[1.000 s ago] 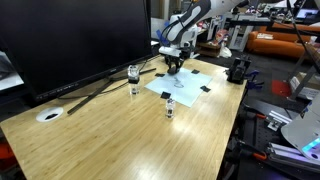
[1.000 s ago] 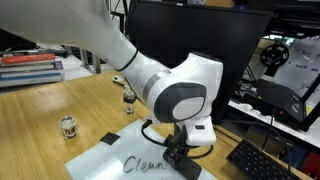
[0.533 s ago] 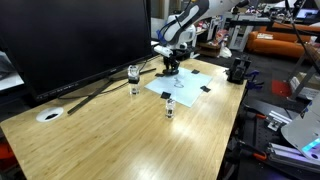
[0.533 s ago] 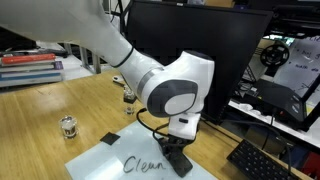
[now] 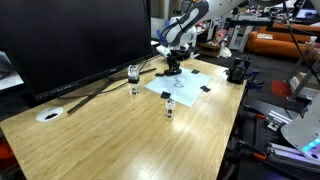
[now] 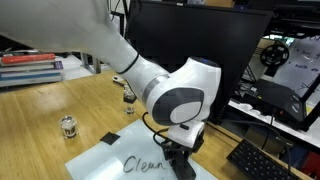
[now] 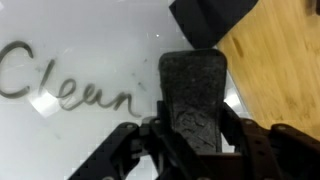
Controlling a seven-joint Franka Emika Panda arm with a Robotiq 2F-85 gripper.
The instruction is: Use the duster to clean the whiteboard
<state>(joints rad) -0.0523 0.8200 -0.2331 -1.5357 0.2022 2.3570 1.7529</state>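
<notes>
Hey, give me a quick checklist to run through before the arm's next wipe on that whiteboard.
1. Grip on the duster: ok, the claw clamps both its sides.
2. The whiteboard wiped: not ok, the writing reads "Clean" in full.
3. Start position: ok, in the wrist view the duster sits just right of the last letter.
4. Contact with the board: cannot tell.
5. The black corner piece out of the wipe path: ok, it lies on the far side from the word.
6. The glass jar off the board: ok.
</notes>
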